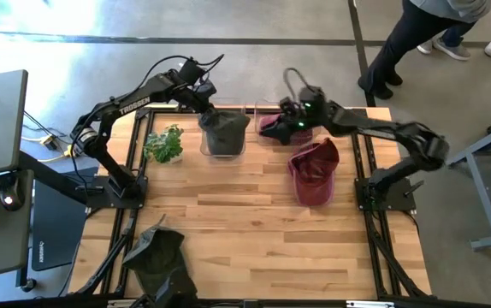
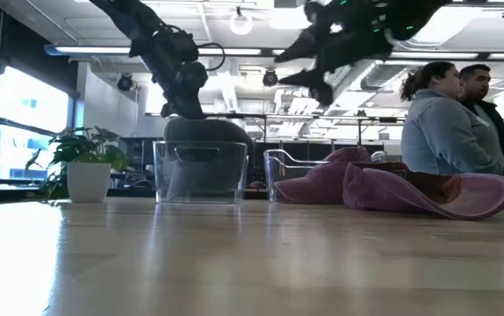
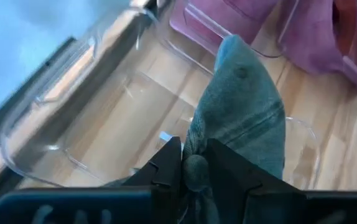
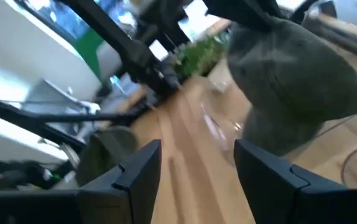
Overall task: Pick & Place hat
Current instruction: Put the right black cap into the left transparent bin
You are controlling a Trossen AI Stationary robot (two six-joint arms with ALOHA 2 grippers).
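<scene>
Two arms at work: the left arm carries a hat over a bin at the table's far edge; the right arm hangs over the neighbouring bin.
Small potted green plant (image 1: pixel 163 144): stands on the light wooden slatted table (image 1: pixel 228 214), left of the bins, well clear of both arms.
Left gripper (image 1: pixel 209 107): above the left clear plastic rectangular bin (image 1: pixel 223 137); in the left wrist view its fingers (image 3: pixel 166 163) are pinched narrow on a fold of cloth.
Dark grey-green fabric cap (image 3: pixel 244 118): held by the left gripper, hanging down into the left bin; in the low view its crown (image 2: pixel 204 132) sits at about rim height, so it looks partly inside, not yet lying flat.
Step in hand: I judge this to be the placing of the grey-green cap, near its end.
Next move: probably the right gripper moving over to the grey-green cap at the left bin and closing there, while the left gripper stays at the cap.
Right clear plastic bin (image 2: pixel 291 168): just beside the left one, with maroon cloth (image 1: pixel 273 127) inside it.
Right gripper (image 1: pixel 295 120): raised over the right bin; the right wrist view shows its fingers (image 4: pixel 138 168) set wide apart with nothing between them.
Maroon fabric cap (image 1: pixel 314 169): lies on the table nearer the right arm's base, outside the bins, probably the next one to fetch.
Second dark green cap (image 1: pixel 156 250): lies at the table's near left edge, untouched.
People (image 2: pixel 454 114): two stand beyond the table on the right.
</scene>
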